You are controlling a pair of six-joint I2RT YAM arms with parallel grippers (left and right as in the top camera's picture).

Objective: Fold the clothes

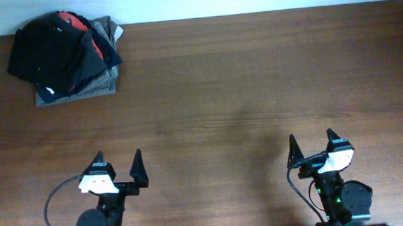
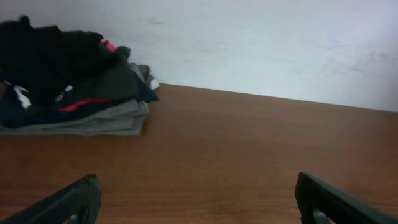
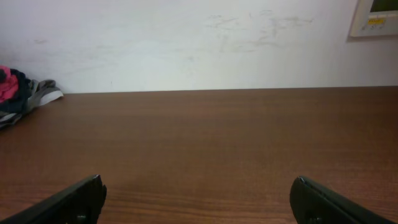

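Observation:
A black garment with small white marks lies bunched on top of a pile at the table's far left corner. It also shows in the left wrist view. I cannot make out a round logo or its full shape. My left gripper is open and empty near the front edge, far from the pile; its fingers frame bare table in the left wrist view. My right gripper is open and empty at the front right, also seen in the right wrist view.
Under the black garment lie folded grey garments and a red one. The pile's edge shows at the far left of the right wrist view. The brown wooden table ends at a white wall.

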